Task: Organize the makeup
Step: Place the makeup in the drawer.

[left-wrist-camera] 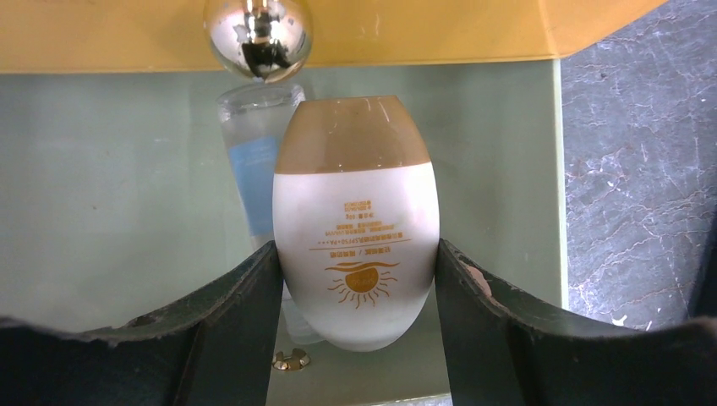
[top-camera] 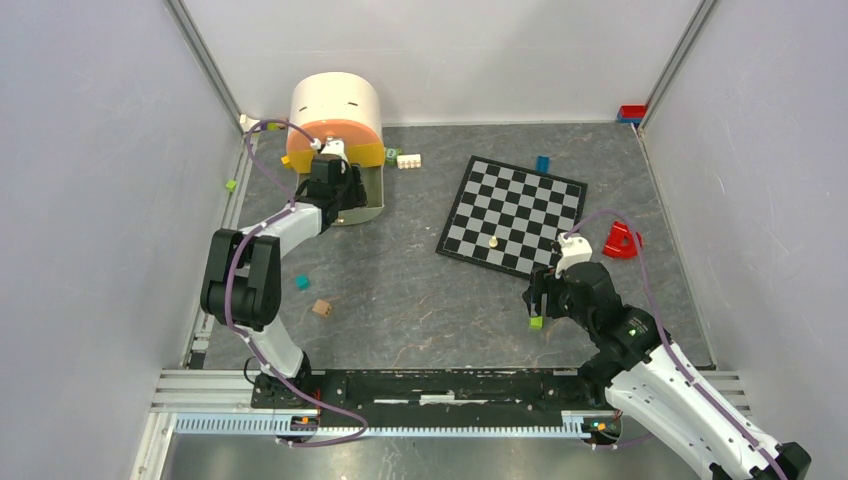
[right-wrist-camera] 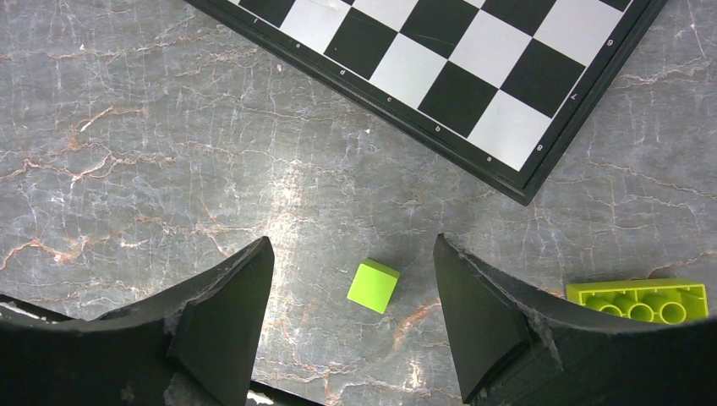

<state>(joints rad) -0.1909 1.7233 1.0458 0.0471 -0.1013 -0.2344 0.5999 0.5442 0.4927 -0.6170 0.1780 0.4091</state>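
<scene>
- The left pincer (left-wrist-camera: 355, 252) is partly closed on the oval (left-wrist-camera: 355, 194). Its two dark fingers (left-wrist-camera: 241, 313) press the bottle's left and right sides just below the middle.
- The oval is cream-white with a tan cap and an orange sun mark. Its cap end points away from the wrist, toward a chrome knob (left-wrist-camera: 258, 34) on a yellow front.
- The oval is over the pale-green floor of a drawer (left-wrist-camera: 118, 211). I cannot tell whether it rests on the floor or hangs just above it.
- Behind the oval, partly hidden, a clear tube (left-wrist-camera: 250, 152) with a blue label lies in the same drawer, slanted.
- A small gold bit (left-wrist-camera: 290, 360) lies on the drawer floor by the oval's lower end.
- From above, the left arm reaches into the round cream-and-orange organiser (top-camera: 335, 100) at the counter's back-left corner.
- The right pincer (right-wrist-camera: 351, 245) is wide open and holds nothing, low over the grey marbled counter (right-wrist-camera: 127, 127) at the near right.
- A green cube (right-wrist-camera: 373, 286) sits on the counter between the right fingers, touching neither.
- A lime brick (right-wrist-camera: 638, 300) lies just right of the right finger, partly hidden by it.
- A corner of the chessboard (right-wrist-camera: 473, 59) lies beyond the cube, apart from it.
- A teal cube (top-camera: 302, 283) and a brown cube (top-camera: 321, 308) sit near the left arm.
- A red piece (top-camera: 622, 240) lies beside the chessboard's right edge.
</scene>
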